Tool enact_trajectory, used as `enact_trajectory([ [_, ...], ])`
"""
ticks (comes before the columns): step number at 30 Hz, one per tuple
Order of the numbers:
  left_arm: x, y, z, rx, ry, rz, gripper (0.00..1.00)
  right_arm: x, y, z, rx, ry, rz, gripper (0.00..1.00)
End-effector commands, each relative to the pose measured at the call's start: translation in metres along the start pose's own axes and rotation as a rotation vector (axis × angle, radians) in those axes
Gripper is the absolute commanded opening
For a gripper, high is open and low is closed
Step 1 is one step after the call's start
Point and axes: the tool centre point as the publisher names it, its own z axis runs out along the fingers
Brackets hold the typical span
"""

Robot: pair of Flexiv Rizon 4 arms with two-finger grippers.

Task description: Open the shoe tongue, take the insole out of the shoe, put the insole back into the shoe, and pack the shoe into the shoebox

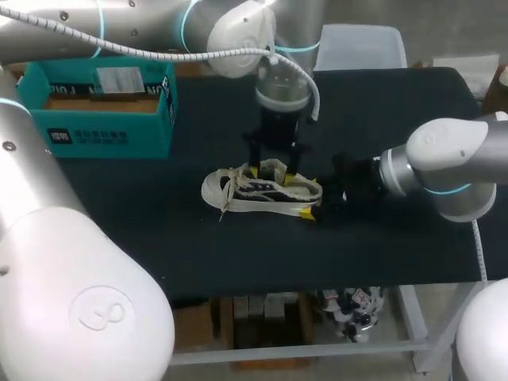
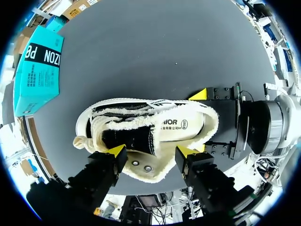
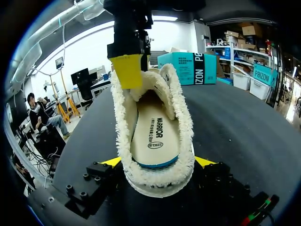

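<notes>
Black table (image 1: 159, 230) is carrying everything. Teal shoebox (image 1: 111, 136) is standing open-topped at the far left corner, well apart from the shoe. The left arm is crossing over part of its rim in the head view.

Shoe (image 1: 266, 190) is lying near the table's middle, toe toward the shoebox side, heel toward the right arm. It is showing a cream-white upper with black stripes. Thick cream fleece lining is curling out over the whole collar.

Right gripper (image 3: 158, 162) is sitting low at the heel, yellow tips pressing it from both sides: clamped on the shoe. Left gripper (image 2: 151, 151) is hanging over the shoe from above, fingers apart. Both tips are resting along the fleece edge of one side flap, not pinching it.

Insole (image 3: 153, 134), tan with a blue heel edge, is lying flat inside the shoe.

Two metal eyelets (image 2: 142, 165) are showing on the flap between the left fingertips.

Hard to make out:
- The tongue is getting lost among fleece and black lining.
- From the right wrist, only one left finger is showing; the toe is hiding behind it.
- From the left wrist, one right tip is hiding under the heel fleece.
</notes>
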Motion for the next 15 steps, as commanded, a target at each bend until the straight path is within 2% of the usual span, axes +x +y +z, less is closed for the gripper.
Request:
enact_trajectory([
  [1, 0.004, 0.004, 0.006, 0.003, -0.046, -0.015, 0.66, -0.003, -0.003, 0.002, -0.003, 0.005, 0.000, 0.00],
  [7, 0.002, 0.000, 0.020, -0.013, -0.078, -0.048, 0.67, -0.003, -0.003, 0.002, -0.003, 0.005, 0.000, 0.00],
  [9, 0.001, -0.001, 0.022, -0.013, -0.087, -0.056, 0.58, -0.003, -0.003, 0.002, -0.003, 0.005, 0.000, 0.00],
  [12, 0.000, -0.001, 0.024, -0.014, -0.102, -0.065, 0.25, -0.003, -0.003, 0.002, -0.003, 0.005, 0.000, 0.00],
  [13, -0.001, 0.000, 0.025, -0.012, -0.105, -0.065, 0.07, -0.003, -0.003, 0.002, -0.003, 0.005, 0.000, 0.00],
  [14, -0.002, 0.001, 0.025, -0.012, -0.106, -0.065, 0.00, -0.003, -0.003, 0.002, -0.003, 0.005, 0.000, 0.00],
  [15, -0.004, 0.002, 0.025, -0.009, -0.107, -0.067, 0.00, -0.003, -0.003, 0.002, -0.003, 0.005, 0.000, 0.00],
])
